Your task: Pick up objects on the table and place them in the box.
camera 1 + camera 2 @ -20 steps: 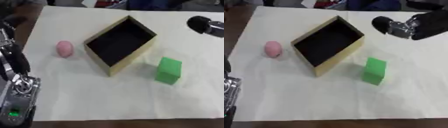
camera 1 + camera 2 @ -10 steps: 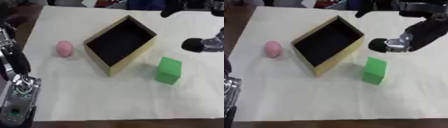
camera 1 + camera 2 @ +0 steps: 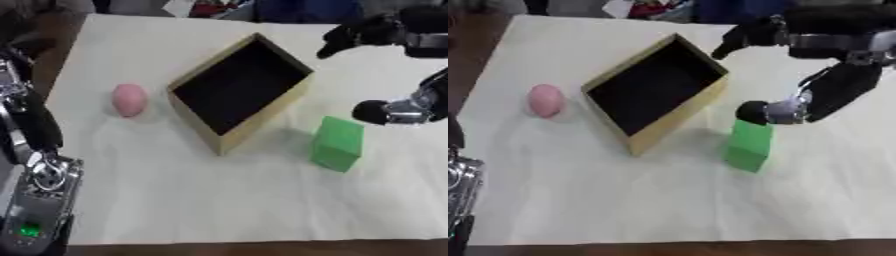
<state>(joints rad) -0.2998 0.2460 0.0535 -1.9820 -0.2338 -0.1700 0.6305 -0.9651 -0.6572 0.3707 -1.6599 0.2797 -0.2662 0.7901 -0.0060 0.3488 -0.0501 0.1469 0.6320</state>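
The left hand (image 3: pixel 35 200) rests at the lower left corner; whether its fingers are spread or curled cannot be told. A pink ball (image 3: pixel 129 99) lies left of the open box (image 3: pixel 241 93). Right of the box stands 1 green block (image 3: pixel 338 143). The right hand (image 3: pixel 776 107), fingers spread, hovers well above the table.
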